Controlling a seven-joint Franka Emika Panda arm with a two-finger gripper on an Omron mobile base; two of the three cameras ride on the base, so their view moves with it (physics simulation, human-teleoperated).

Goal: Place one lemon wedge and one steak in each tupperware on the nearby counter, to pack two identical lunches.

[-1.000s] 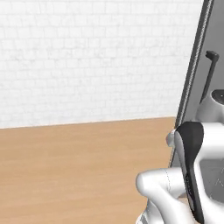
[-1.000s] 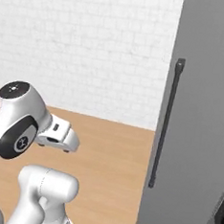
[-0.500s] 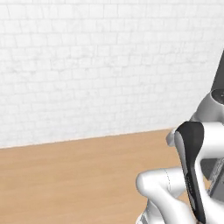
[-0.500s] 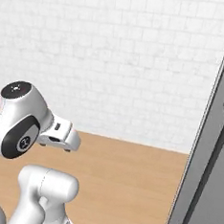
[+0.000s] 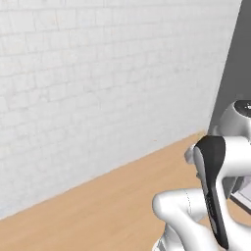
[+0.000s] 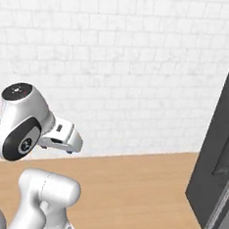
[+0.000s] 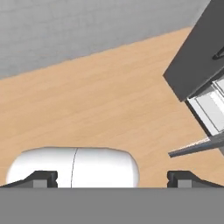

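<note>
My gripper (image 7: 113,178) is open, its two dark fingertips (image 7: 41,177) standing wide apart at the bottom of the hand view with nothing between them. It looks down at a light wooden floor (image 7: 100,109). The lemon wedge, the steak, the tupperware and the counter are out of view. My white arm (image 6: 22,128) is folded close above the base.
A tall dark grey appliance (image 6: 220,160) stands at the right, also at the right edge of the left base view (image 5: 238,73). In the hand view its dark body (image 7: 197,57) shows white shelves (image 7: 210,109) beside it. A white brick wall (image 5: 98,88) runs behind the floor.
The whole picture has shifted: the base has turned, so the dark appliance has slid to the right edge of both base views. The arm keeps its pose and the gripper stays open.
</note>
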